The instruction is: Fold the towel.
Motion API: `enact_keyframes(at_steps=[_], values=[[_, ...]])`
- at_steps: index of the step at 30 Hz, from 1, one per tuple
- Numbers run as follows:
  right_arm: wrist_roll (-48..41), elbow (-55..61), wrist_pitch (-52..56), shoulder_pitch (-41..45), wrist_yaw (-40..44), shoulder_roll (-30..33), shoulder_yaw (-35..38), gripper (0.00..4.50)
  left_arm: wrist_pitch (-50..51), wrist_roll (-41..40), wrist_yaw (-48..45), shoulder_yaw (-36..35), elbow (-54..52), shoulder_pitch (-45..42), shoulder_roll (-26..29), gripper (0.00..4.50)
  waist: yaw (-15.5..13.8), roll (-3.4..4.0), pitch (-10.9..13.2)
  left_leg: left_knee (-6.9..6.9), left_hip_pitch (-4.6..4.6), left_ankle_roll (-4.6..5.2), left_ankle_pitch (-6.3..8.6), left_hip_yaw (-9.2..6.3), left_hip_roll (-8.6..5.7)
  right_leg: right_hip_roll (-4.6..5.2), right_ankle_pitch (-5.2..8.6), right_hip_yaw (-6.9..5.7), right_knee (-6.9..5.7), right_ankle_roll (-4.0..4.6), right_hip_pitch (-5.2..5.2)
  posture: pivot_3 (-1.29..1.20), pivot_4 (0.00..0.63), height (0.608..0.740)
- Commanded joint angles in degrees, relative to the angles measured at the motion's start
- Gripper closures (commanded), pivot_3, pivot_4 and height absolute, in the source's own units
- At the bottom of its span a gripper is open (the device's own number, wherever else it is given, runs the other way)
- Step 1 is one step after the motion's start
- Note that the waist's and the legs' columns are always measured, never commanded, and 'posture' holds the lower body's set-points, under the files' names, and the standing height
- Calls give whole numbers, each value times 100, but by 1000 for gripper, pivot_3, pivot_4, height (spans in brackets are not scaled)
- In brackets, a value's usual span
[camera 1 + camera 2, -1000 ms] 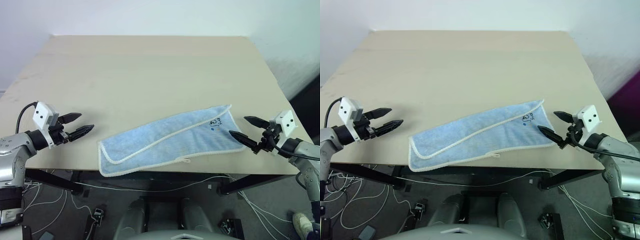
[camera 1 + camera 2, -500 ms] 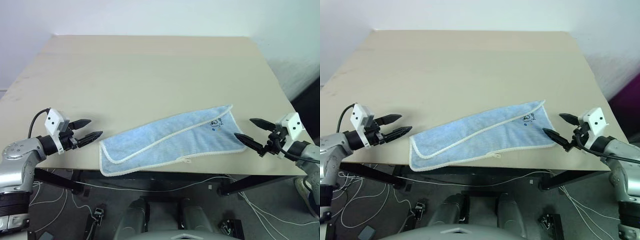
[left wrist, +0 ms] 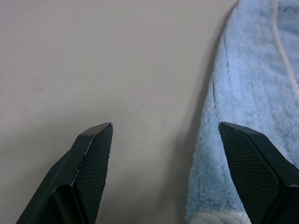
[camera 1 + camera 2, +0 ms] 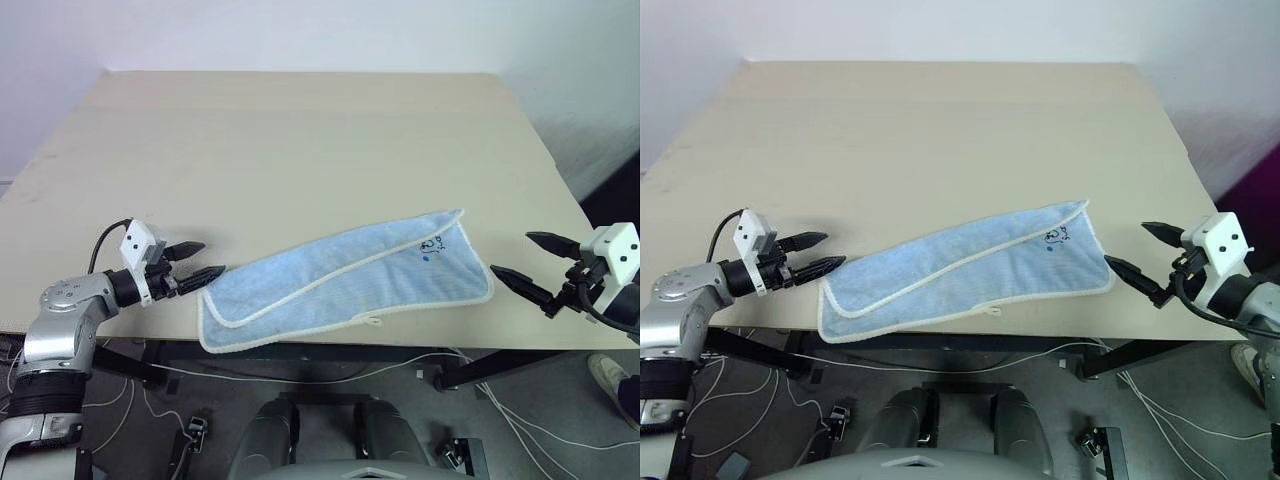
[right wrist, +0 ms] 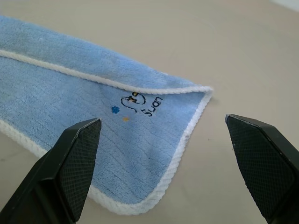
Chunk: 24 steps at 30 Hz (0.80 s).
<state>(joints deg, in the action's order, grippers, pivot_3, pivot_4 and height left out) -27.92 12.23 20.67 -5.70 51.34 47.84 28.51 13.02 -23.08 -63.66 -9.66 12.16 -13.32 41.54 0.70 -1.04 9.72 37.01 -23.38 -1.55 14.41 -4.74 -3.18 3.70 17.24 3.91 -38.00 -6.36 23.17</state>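
Towel [image 4: 345,280] – fluffy blue terry, white-edged, folded long on smooth beige table [image 4: 300,140]; left gripper [image 4: 198,262] and right gripper [image 4: 530,262] both gape empty

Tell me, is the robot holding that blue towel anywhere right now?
No, nothing is held. The left end effector is open beside one end of the towel; the right end effector is open, off the other end.

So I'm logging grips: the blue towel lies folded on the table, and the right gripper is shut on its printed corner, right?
Not quite. The right gripper is open and holds nothing; it hangs over the table, apart from the towel. The right wrist view shows its fingers spread, with the printed corner lying free. The towel does lie folded.
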Motion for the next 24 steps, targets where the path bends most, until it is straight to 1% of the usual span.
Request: enact_keyframes(at_steps=[1,2,5,7,11,14,17,19,21,24], values=[[-70,170,11,87,-61,-22,5,0,-251,-34,-721,150,-370,56,343,173,6,0,0,0,0,0,0,0,0,0,0,0,0,0,0,0,150,740],[-63,159,11,107,-68,-38,-35,0,-317,-24,-891,204,-440,76,419,33,8,0,0,0,0,0,0,0,0,0,0,0,0,0,0,0,150,740],[-67,147,18,169,-91,-99,-171,0,-700,115,-1179,309,-489,25,591,33,4,2,0,-1,1,0,0,-1,1,1,0,1,0,1,0,0,150,740],[-53,119,6,202,-99,-136,-253,0,-1150,291,-1258,328,-458,-67,669,33,2,3,-1,-2,0,0,0,0,1,2,0,1,1,1,0,0,150,740],[-23,69,-18,292,-123,-213,-422,0,-2262,736,-1893,638,-262,-135,1035,33,2,4,0,-1,0,0,0,1,1,3,0,1,3,1,0,0,150,740],[-12,44,-36,330,-154,-239,-500,0,-2919,899,-2197,807,-102,-174,1181,33,3,10,0,-3,0,0,0,1,1,3,0,1,4,1,0,0,150,740],[-28,69,-28,336,-177,-268,-546,0,-3136,777,-2522,933,-139,-249,1218,33,4,10,1,-3,0,0,0,1,1,3,1,1,4,1,0,0,150,740],[-36,103,-17,317,-194,-289,-557,0,-3411,868,-2662,1074,-89,-320,1210,33,-5,10,1,-2,-1,1,0,1,1,3,1,1,3,1,0,0,150,740],[-48,150,-5,284,-215,-308,-555,0,-3771,1081,-2645,1213,155,-462,1144,33,-4,10,1,-1,-1,1,0,0,0,3,1,0,4,1,-2,0,150,740],[-68,204,15,237,-247,-328,-530,0,-4078,1180,-2589,1324,437,-594,1059,33,4,10,1,-1,0,1,1,1,0,1,0,-2,3,1,-1,0,150,740]])
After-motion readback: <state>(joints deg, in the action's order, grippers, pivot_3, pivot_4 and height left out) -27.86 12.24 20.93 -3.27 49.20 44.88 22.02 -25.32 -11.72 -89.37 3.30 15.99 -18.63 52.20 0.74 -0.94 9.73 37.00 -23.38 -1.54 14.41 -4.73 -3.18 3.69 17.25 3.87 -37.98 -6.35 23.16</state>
